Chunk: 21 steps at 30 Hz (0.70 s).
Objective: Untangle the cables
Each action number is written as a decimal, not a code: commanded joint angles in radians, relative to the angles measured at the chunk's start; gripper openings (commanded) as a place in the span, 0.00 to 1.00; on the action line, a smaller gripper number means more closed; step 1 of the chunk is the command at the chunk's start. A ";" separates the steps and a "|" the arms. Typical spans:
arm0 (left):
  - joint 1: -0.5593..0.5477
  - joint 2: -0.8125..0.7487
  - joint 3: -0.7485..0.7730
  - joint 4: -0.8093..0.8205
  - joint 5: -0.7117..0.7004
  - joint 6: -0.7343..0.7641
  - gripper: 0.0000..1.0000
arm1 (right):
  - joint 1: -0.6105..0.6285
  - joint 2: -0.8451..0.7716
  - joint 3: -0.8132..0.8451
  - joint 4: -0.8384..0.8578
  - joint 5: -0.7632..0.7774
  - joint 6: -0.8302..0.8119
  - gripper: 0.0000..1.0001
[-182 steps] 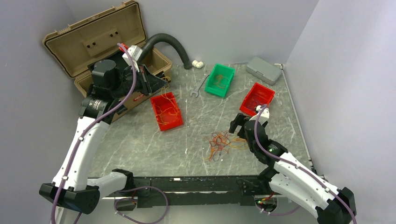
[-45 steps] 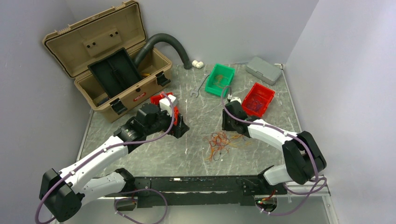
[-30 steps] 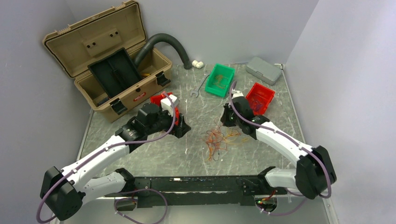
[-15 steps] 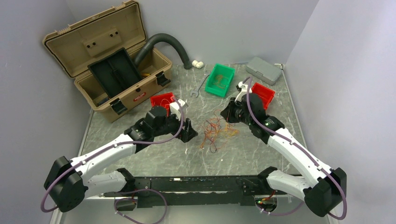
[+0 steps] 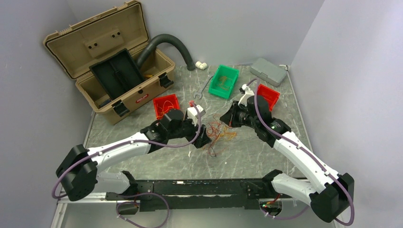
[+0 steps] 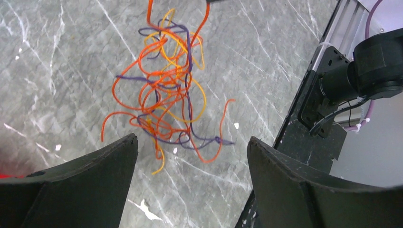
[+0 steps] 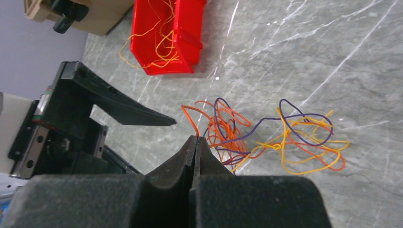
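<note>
Cables (image 5: 217,135): loose orange/yellow/purple tangle at mid-table (image 5: 242,159), between the two grippers. Right gripper (image 7: 195,138) was clamped fully closed, pinching an orange strand (image 7: 189,119) at the tangle's edge. Left gripper (image 6: 192,142) was spread wide just beside the tangle, gripping nothing. Red bin (image 7: 183,38) sat beyond the left gripper.

Orange, yellow and purple cables (image 6: 164,90) over grey white-veined table (image 6: 62,71).

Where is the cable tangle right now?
Top view: the tangle is at the middle of the table, between the tools: a strand pinched in the shut right tool, the open left tool facing it.
</note>
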<state>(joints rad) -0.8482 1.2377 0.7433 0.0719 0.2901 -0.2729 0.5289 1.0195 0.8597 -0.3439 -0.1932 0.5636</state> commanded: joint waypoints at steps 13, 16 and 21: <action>-0.020 0.100 0.230 0.001 -0.173 0.143 0.85 | 0.002 -0.011 0.028 0.008 -0.123 0.006 0.00; -0.020 0.139 0.285 -0.054 -0.199 0.159 0.81 | 0.002 -0.019 0.023 0.011 -0.132 0.002 0.00; -0.020 0.182 0.301 -0.029 -0.178 0.166 0.68 | 0.003 -0.019 0.019 0.026 -0.168 0.004 0.00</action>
<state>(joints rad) -0.8673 1.3884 1.0153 0.0441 0.1135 -0.1375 0.5289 1.0195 0.8593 -0.3515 -0.3042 0.5724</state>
